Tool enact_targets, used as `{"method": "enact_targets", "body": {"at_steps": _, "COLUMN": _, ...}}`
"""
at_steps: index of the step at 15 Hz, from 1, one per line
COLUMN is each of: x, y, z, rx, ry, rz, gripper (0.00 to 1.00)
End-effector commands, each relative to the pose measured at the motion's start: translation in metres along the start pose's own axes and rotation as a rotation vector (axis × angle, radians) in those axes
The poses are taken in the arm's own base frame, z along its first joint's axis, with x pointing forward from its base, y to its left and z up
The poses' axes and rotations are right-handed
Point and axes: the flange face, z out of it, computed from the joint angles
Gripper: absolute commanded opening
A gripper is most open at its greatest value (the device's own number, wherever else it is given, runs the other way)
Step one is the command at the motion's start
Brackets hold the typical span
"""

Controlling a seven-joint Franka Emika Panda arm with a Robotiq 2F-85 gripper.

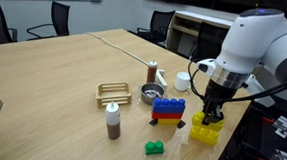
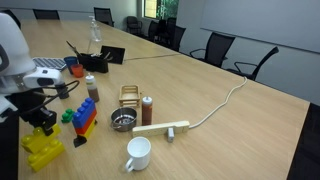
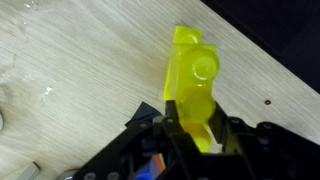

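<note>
Plainly bright yellow, studded block

You have a long, pale wooden conference table before you. Black office chairs line its far edge, a plain grey wall stands behind them, and a window at the room's end shows green daylight. The light is even and soft.
</note>
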Motion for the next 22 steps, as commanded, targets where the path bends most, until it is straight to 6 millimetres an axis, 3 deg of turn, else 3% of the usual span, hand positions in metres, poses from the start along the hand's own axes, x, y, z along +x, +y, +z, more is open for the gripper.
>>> {"method": "enact_targets", "body": {"at_steps": 1, "x": -0.001, "y": 0.0, "z": 0.001, "rx": -0.001, "ry": -0.012, "rz": 0.015, "gripper": 0.1}}
{"method": "enact_targets", "body": {"at_steps": 12, "x": -0.004, "y": 0.007, "z": 0.021, "rx": 0.0, "ry": -0.037, "rz": 0.069, "gripper": 0.1}}
{"method": "enact_targets", "body": {"at_steps": 22, "x": 0.008, "y": 0.01, "z": 0.036, "rx": 0.029, "ry": -0.051, "rz": 0.09, "gripper": 0.1}}
